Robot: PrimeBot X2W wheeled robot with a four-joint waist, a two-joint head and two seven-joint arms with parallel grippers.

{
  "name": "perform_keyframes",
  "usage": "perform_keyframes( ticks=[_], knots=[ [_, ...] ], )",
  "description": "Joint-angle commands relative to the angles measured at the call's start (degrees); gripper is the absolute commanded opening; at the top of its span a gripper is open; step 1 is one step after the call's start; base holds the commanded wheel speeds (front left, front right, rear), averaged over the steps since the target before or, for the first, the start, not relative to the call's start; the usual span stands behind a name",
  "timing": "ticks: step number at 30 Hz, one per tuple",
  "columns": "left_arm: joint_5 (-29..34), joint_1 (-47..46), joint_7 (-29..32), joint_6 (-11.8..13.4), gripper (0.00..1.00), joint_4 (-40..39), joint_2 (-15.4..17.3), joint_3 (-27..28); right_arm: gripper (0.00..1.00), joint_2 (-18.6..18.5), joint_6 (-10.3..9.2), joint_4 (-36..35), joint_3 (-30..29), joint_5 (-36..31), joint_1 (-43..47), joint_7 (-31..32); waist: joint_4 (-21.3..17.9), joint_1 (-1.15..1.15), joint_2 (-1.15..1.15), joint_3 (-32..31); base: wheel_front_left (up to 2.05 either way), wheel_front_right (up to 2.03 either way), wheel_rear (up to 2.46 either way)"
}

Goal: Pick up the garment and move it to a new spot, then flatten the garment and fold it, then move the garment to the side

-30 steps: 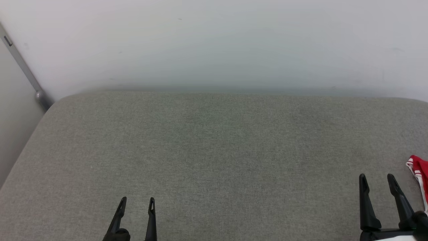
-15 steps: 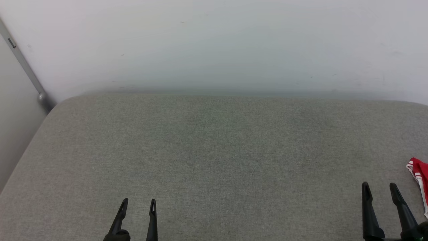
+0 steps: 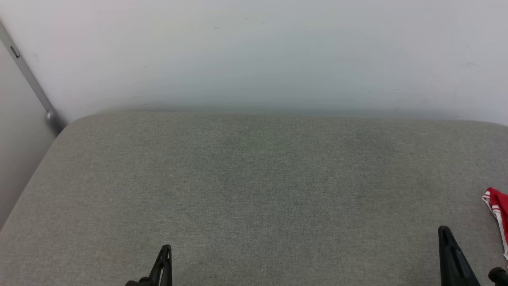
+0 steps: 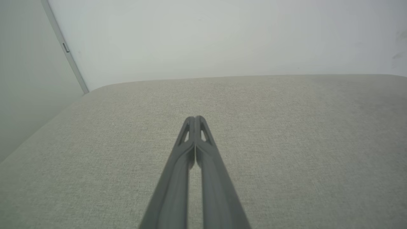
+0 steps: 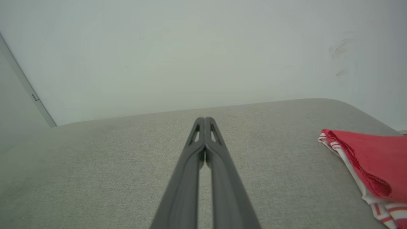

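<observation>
The garment [image 5: 369, 159], red with white and red-striped trim, lies folded at the right end of the grey cushion [image 3: 254, 178]; its corner [image 3: 498, 206] peeks in at the right edge of the head view. My right gripper [image 5: 204, 120] is shut with nothing in it, just left of the garment and apart from it; in the head view its tip [image 3: 444, 232] rises at the lower right. My left gripper [image 4: 194, 118] is also shut and holds nothing, over bare cushion at the lower left [image 3: 166, 249].
A white wall [image 3: 254, 51] runs along the cushion's far edge. A grey metal strip [image 3: 27, 75] slants down the wall at the far left corner. The cushion's left edge [image 3: 27, 186] drops away beside a pale panel.
Both grippers have shut, their fingers coming together from open. Both have drawn back toward the bottom of the head view. The garment has not moved.
</observation>
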Motion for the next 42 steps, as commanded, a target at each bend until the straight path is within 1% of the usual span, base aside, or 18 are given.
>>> perform_keyframes(
  ticks=[1, 11, 23, 42],
  knots=[
    [-2.5, -0.3, 0.3, -0.2, 0.00, -0.7, 0.1, 0.1, 0.00, 0.0, 0.00, -0.3, 0.1, 2.3, -0.5, 0.4, -0.1, 0.00, 0.00, 0.1, 0.00, 0.00, 0.00],
    [-15.3, -2.8, 2.6, -1.6, 0.00, 0.7, 0.7, 1.1, 0.00, -0.3, -0.01, 1.8, 0.3, 13.4, -3.2, 2.9, -0.4, 0.00, 0.00, 0.4, 0.00, 0.00, 0.00],
    [-28.6, -5.6, 5.0, -3.2, 0.00, 2.4, 1.2, 2.1, 0.00, -0.6, -0.01, 3.9, 0.6, 25.1, -6.0, 5.7, -0.7, 0.00, 0.00, 0.8, 0.00, 0.00, 0.00],
    [-45.2, -8.9, 8.3, -5.1, 0.00, 3.9, 1.6, 3.8, 0.00, -0.7, -0.02, 6.7, 0.7, 39.7, -9.5, 9.3, -1.3, 0.00, 0.00, 1.3, 0.00, 0.00, 0.00]
  ],
)
